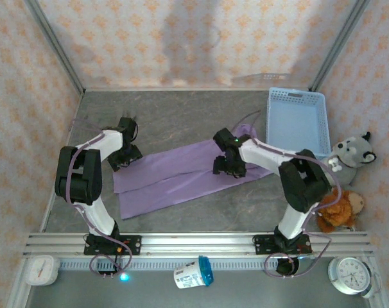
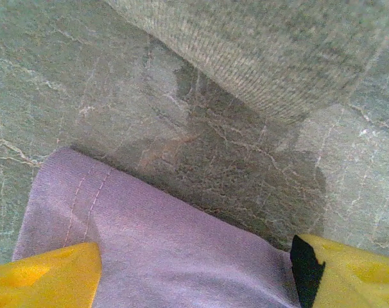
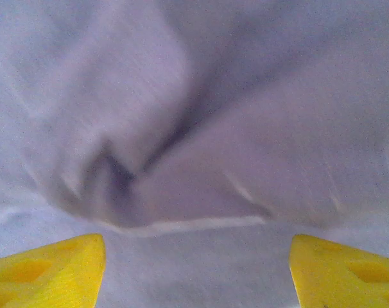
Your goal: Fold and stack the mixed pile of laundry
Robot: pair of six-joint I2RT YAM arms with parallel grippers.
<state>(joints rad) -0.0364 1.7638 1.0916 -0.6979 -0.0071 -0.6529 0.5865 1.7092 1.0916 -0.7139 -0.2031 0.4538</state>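
Note:
The lavender T-shirt (image 1: 181, 176) lies flat in a long folded band across the middle of the table. My left gripper (image 1: 125, 157) is at the band's upper left edge. In the left wrist view its yellow fingers (image 2: 47, 279) stand wide apart, open, over a hemmed corner of the lavender T-shirt (image 2: 162, 244). Beyond that corner lies an olive-grey ribbed cloth (image 2: 278, 51) on the stone-grey tabletop. My right gripper (image 1: 228, 167) hangs over the band's right part. Its fingers (image 3: 348, 273) are open just above a wrinkled fold of the T-shirt (image 3: 201, 147).
A light blue lattice basket (image 1: 296, 95) stands at the back right. A grey plush wolf (image 1: 352, 154) and a brown plush toy (image 1: 339, 208) sit by the right wall. Patterned walls close the table on three sides.

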